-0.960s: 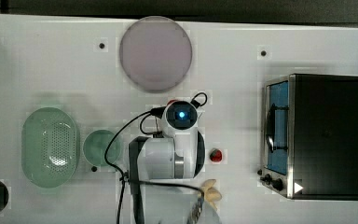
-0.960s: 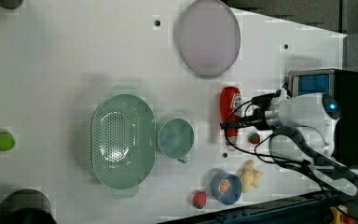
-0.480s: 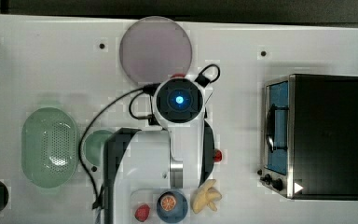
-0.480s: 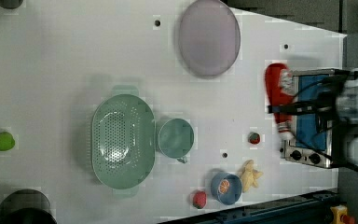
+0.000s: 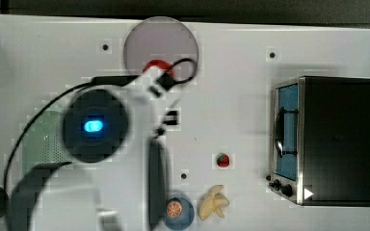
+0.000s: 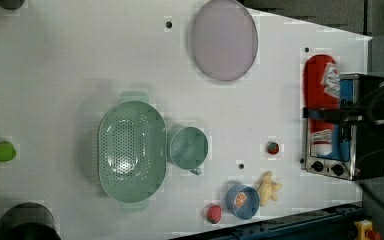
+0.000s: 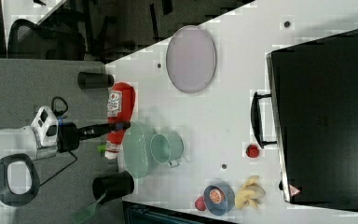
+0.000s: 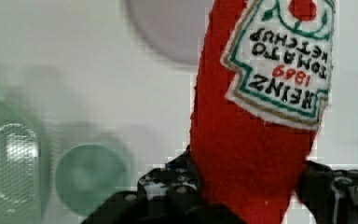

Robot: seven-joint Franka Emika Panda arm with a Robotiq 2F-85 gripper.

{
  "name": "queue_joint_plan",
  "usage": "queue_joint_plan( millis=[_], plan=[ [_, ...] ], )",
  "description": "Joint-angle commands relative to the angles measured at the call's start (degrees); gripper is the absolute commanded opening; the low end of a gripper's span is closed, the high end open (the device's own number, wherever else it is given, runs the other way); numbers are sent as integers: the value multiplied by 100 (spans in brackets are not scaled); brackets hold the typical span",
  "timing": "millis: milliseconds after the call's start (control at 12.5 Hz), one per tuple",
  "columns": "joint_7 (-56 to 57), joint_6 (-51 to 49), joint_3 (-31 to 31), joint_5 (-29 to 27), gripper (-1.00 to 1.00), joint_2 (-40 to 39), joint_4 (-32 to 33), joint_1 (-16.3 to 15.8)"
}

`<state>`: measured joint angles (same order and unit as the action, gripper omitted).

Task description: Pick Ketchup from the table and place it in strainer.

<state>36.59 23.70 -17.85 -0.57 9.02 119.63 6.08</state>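
Since a second ago, the ketchup (image 8: 251,154), clamped in the end effector (image 8: 242,196), has been lifted off the counter (image 6: 80,60); transfer to the strainer (image 6: 130,150) remains.

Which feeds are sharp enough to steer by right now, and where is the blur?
Wrist view: ketchup label crisp, strainer and cup behind are out of focus. Top view: the arm looms soft across the strainer. Left view: strainer holes clear, with a soft shadow beside it.

The arm (image 5: 120,159) is white with black joints, a glowing blue light and a looping black cable (image 5: 183,72).
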Motion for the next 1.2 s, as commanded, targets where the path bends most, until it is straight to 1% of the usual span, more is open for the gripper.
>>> queue_joint_plan(
  millis=[80, 400, 720, 960, 1200],
  plan=[
    [-1286, -185, -623, -164, 23, -264, 68, -309],
    [-2503, 53, -1505, -164, 23, -500, 49, -353],
    [-3193, 1059, -2196, -153, 23, -1209, 53, -378],
    [-3885, 1808, -2462, -21, 23, -1884, 58, -466],
    [-4441, 2497, -2466, 481, 23, -2554, 63, -645]
  ],
)
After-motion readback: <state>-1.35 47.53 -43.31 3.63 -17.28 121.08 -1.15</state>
